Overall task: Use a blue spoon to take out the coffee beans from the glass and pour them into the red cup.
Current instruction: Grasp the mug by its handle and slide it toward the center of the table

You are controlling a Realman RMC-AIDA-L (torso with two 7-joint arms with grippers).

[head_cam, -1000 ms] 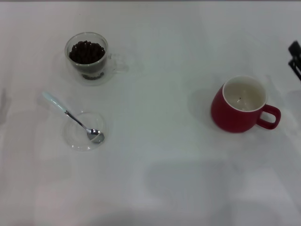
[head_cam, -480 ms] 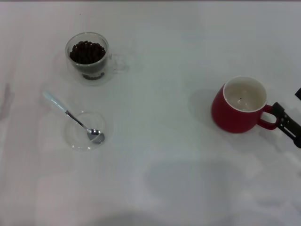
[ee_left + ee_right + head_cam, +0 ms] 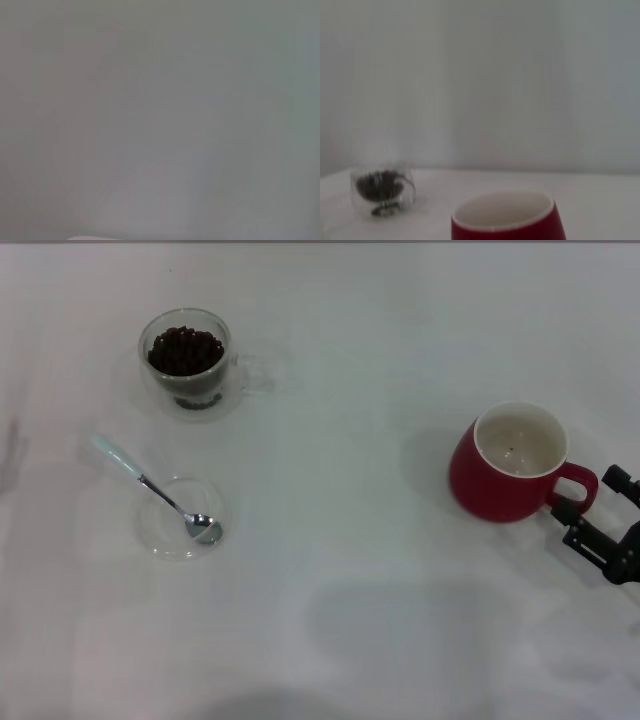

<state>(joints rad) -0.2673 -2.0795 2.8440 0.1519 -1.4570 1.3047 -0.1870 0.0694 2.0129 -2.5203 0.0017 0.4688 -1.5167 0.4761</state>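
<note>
The glass (image 3: 187, 360) stands at the far left with the coffee beans (image 3: 185, 350) heaped inside; it also shows in the right wrist view (image 3: 382, 192). The blue spoon (image 3: 150, 486) lies with its metal bowl in a shallow clear dish (image 3: 178, 520) and its pale handle pointing away to the left. The red cup (image 3: 508, 465) stands upright on the right with its handle toward the right edge; its rim shows in the right wrist view (image 3: 505, 212). My right gripper (image 3: 588, 496) is open right at the cup's handle, one finger on each side of it. My left gripper is out of view.
The white table (image 3: 340, 570) stretches between the glass and the red cup. The left wrist view shows only a plain grey surface.
My right gripper has come in from the right edge, moved nearer and lower, and now sits at the red cup's handle. The cup, glass and spoon have not moved.
</note>
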